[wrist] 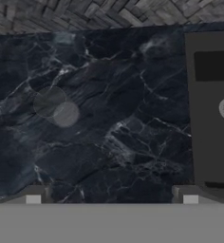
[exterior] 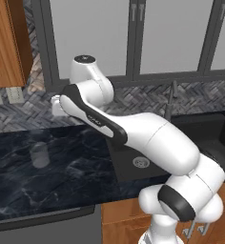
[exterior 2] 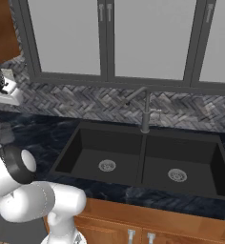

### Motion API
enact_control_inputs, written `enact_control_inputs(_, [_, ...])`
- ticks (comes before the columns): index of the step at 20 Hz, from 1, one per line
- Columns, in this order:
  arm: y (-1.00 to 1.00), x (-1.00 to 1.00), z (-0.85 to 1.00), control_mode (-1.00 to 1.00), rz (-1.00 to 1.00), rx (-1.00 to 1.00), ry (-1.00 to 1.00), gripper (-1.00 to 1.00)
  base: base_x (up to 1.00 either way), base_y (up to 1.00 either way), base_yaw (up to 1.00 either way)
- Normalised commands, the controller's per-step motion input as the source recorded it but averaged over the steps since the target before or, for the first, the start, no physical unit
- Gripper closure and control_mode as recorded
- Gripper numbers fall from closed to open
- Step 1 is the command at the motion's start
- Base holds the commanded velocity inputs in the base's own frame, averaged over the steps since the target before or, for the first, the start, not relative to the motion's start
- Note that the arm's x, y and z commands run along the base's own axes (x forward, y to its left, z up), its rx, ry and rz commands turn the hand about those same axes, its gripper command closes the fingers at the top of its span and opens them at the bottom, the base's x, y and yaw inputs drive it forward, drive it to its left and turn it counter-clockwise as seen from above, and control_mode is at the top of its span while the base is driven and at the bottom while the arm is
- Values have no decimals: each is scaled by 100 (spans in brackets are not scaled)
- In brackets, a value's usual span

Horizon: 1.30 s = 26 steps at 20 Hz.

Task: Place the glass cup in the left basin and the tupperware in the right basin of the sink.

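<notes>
Tool (wrist: 111, 199) is released — fingertips (wrist: 33, 195) spread wide at the bottom of the hand view, nothing between them. It hangs above the dark marble surface (wrist: 109, 142), looking down on it.

Glass cup (exterior: 40, 155) stands upright on the surface, well left of the sink (exterior 2: 143, 159) and apart from it. In the hand view the glass cup (wrist: 56, 107) shows from above as a faint translucent cylinder, up and left of the tool, not touching it.

Left basin (exterior 2: 93, 155) — matte black, round silver drain (exterior 2: 107, 166) on its floor. Right basin (exterior 2: 186, 164) sits beyond the centre divider with its own drain (exterior 2: 177, 175). Faucet (exterior 2: 144, 110) rises behind the divider, spout angled over toward the left basin. Hand view catches the left basin's edge at the right side, part of a drain visible.

Arm (exterior: 133, 133) reaches from the lower right of the left base view up and leftward over the surface, its wrist near the herringbone backsplash (exterior 2: 86, 102). Can't make out the tupperware with any certainty.
</notes>
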Motion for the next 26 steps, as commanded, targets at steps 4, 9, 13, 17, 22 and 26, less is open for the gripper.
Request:
enact_control_inputs(4, [19, 1, -2, -100, 0, 1, 2, -100, 0, 0, 0])
enact_control_inputs(9, [14, 1, -11, -100, 0, 2, 1, -100, 0, 0, 0])
enact_control_inputs(13, [6, 2, -29, -100, 0, 0, 0, -100, 0, 0, 0])
enact_control_inputs(17, [8, 7, -39, -100, 0, 0, 0, -100, 0, 0, 0])
enact_control_inputs(22, [8, 8, -34, -100, 0, 0, 0, -100, 0, 0, 0])
enact_control_inputs(26, [10, 12, -29, -100, 0, 0, 0, -100, 0, 0, 0])
